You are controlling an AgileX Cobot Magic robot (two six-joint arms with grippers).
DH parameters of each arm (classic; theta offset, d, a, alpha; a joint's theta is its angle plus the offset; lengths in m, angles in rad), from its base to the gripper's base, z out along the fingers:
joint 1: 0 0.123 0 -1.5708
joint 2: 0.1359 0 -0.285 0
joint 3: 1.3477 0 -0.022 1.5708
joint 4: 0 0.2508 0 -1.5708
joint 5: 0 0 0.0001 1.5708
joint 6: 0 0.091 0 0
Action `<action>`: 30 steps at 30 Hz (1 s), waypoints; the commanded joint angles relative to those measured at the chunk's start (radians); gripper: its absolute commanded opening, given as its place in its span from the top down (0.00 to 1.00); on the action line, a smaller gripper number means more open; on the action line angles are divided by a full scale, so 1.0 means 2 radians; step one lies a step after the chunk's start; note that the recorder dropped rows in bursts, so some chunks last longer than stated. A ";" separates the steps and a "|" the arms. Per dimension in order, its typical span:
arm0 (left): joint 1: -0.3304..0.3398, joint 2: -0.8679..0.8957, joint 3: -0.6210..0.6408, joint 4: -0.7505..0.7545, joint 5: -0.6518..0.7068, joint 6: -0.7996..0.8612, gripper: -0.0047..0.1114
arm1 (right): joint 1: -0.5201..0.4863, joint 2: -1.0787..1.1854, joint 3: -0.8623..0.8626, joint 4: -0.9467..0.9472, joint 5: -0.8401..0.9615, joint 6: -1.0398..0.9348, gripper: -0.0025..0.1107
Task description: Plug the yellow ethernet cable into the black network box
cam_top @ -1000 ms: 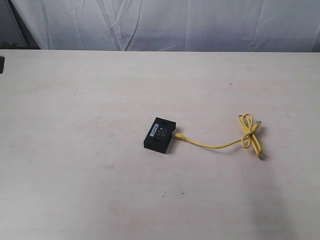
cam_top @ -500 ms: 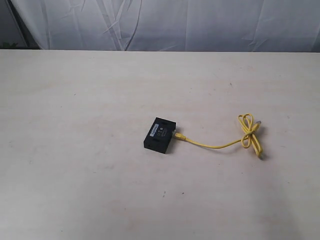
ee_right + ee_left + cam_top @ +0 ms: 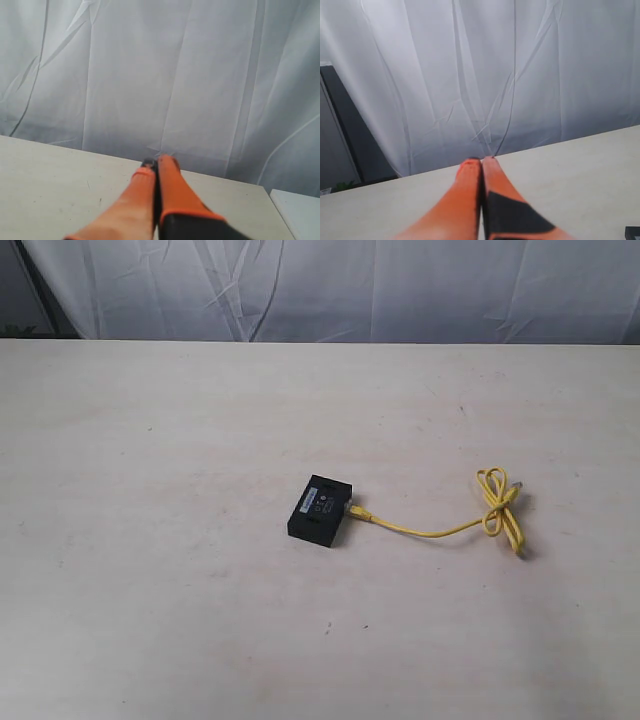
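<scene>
The black network box (image 3: 320, 511) lies flat near the middle of the table in the exterior view. One end of the yellow ethernet cable (image 3: 440, 532) meets the box's right side, and its plug (image 3: 354, 510) sits against the box there. The cord runs right to a knotted loop (image 3: 497, 502). Neither gripper appears in the exterior view. The left gripper (image 3: 482, 160) is shut with its orange fingers pressed together and nothing between them, above bare table. In its own wrist view the right gripper (image 3: 156, 161) is likewise shut and holds nothing.
A white curtain (image 3: 330, 290) hangs behind the table's far edge. A dark panel (image 3: 350, 135) stands beside the curtain in the left wrist view. A small dark corner (image 3: 633, 233) shows at that view's edge; I cannot tell what it is.
A dark shape at the left edge of the exterior view one second ago is gone from view. Box and cable have not moved.
</scene>
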 commanded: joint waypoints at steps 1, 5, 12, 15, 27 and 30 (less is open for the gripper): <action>0.000 -0.008 0.002 -0.007 0.026 -0.004 0.96 | -0.002 -0.018 0.005 0.002 -0.008 0.001 0.98; 0.000 -0.008 0.002 -0.004 0.034 -0.004 0.96 | -0.002 -0.019 0.005 0.010 -0.003 0.001 0.98; 0.000 -0.008 0.002 -0.004 0.034 -0.004 0.96 | -0.002 -0.019 0.005 0.010 -0.004 0.001 0.98; 0.000 -0.008 0.002 -0.004 0.034 -0.004 0.96 | -0.002 -0.019 0.005 0.010 -0.004 0.001 0.98; 0.000 -0.025 0.015 0.084 0.032 -0.154 0.96 | -0.002 -0.019 0.005 0.013 -0.004 0.001 0.98; 0.030 -0.054 0.059 0.074 0.006 -0.152 0.96 | -0.002 -0.019 0.005 0.013 -0.004 0.001 0.98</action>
